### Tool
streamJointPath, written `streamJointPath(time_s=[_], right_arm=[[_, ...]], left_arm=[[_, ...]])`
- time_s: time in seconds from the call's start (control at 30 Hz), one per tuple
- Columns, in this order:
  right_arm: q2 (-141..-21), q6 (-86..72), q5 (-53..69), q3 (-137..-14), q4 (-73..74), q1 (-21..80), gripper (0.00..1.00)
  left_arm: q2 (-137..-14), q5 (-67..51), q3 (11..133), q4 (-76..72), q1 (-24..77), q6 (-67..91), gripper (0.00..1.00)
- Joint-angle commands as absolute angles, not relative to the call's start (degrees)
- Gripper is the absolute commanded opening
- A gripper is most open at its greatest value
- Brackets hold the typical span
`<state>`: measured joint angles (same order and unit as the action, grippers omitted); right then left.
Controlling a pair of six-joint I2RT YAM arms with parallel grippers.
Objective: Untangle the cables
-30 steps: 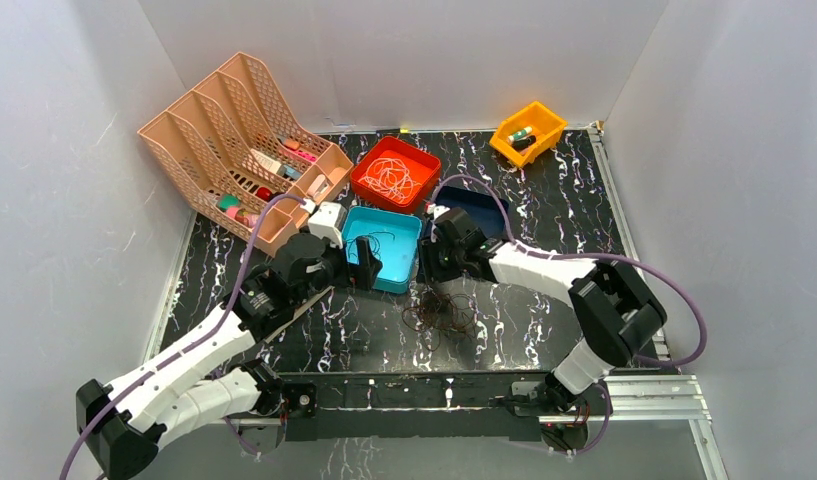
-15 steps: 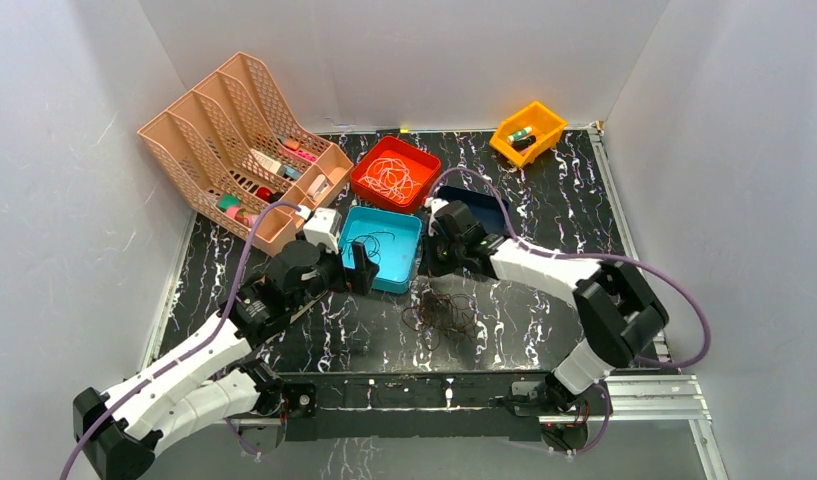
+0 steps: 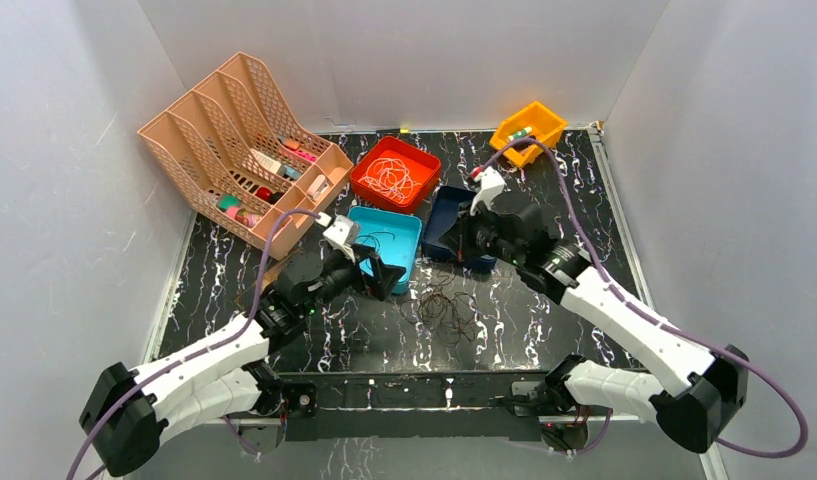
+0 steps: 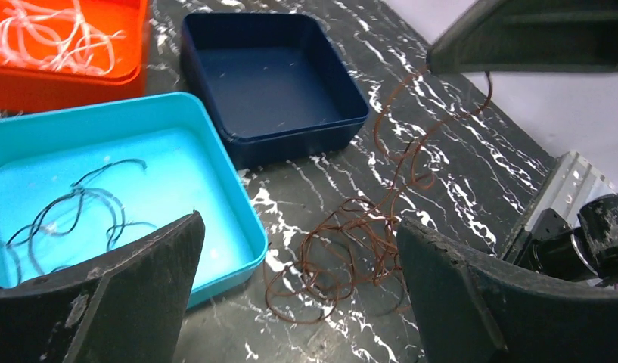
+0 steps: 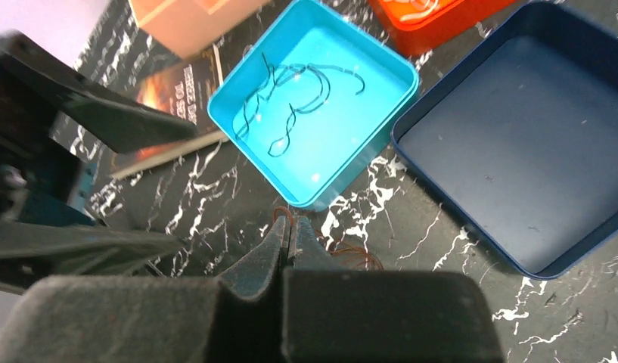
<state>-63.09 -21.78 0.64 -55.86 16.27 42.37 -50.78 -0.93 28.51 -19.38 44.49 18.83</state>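
Reddish-brown cable [image 4: 349, 225] pinched in clenched right gripper [image 5: 289, 227], tangle trailing below it; left gripper [image 4: 296, 227] released, jaws wide, tangle just ahead, teal tray [image 4: 241, 204] beside left finger.

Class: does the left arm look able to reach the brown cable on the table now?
Probably yes: the left gripper is open, facing the brown cable, with only bare table between.

Peach file rack [image 3: 234, 140], red tray [image 3: 360, 181], cyan tray [image 3: 417, 246] beside navy tray [image 3: 443, 226], yellow bin [image 3: 545, 118], black marbled table [image 3: 504, 330].
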Motion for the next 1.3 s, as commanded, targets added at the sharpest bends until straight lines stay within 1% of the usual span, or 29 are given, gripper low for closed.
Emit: streamJointPath(time_s=[0.0, 0.3, 0.53, 0.77, 0.8, 0.87, 0.97, 1.03, 1.1, 1.13, 1.17, 1.27], right_arm=[[-57.8, -25.4, -5.0, -60.4, 16.8, 42.1, 0.0], [-54.4, -31.7, -6.9, -61.7, 14.2, 42.2, 0.0], [-54.4, -32.2, -6.6, -62.3, 13.9, 42.1, 0.0], [-54.9, -33.0, -2.9, -63.2, 13.3, 42.1, 0.0], [-54.9, -33.1, -2.8, -63.5, 13.3, 42.1, 0.0], [-54.4, -33.4, -2.5, -64.0, 13.3, 42.1, 0.0], [-53.6, -33.4, -3.0, -65.4, 13.8, 42.1, 0.0], [-52.8, -33.0, -4.0, -66.9, 14.5, 42.1, 0.0], [-52.2, -32.3, -4.8, -68.6, 15.0, 42.1, 0.0], [-52.0, -32.0, -5.2, -69.4, 15.4, 42.1, 0.0], [-51.9, -31.6, -5.6, -70.4, 15.7, 42.2, 0.0], [-51.5, -30.7, -6.3, -73.3, 16.2, 42.2, 0.0]], left_arm=[[-53.7, -3.2, 26.4, -39.9, 47.3, 14.2, 0.98], [-63.6, 2.6, 29.1, -50.8, 56.9, 3.6, 0.98], [-69.5, 4.1, 30.6, -57.2, 60.2, 0.3, 0.98], [-77.4, 6.1, 33.5, -62.2, 60.7, -2.1, 0.98], [-78.0, 6.1, 33.8, -62.4, 60.7, -2.4, 0.93], [-80.8, 6.5, 34.1, -62.4, 60.7, -2.3, 0.8], [-82.7, 6.3, 33.3, -62.4, 60.8, -0.5, 0.63], [-83.4, 5.7, 32.4, -62.4, 60.9, 1.0, 0.53], [-84.2, 5.2, 31.6, -62.5, 61.0, 2.4, 0.37], [-84.5, 4.8, 31.2, -62.4, 61.1, 3.1, 0.32], [-84.9, 4.8, 30.9, -62.5, 61.2, 3.9, 0.3], [-86.2, 4.8, 30.4, -62.6, 61.3, 6.0, 0.29]])
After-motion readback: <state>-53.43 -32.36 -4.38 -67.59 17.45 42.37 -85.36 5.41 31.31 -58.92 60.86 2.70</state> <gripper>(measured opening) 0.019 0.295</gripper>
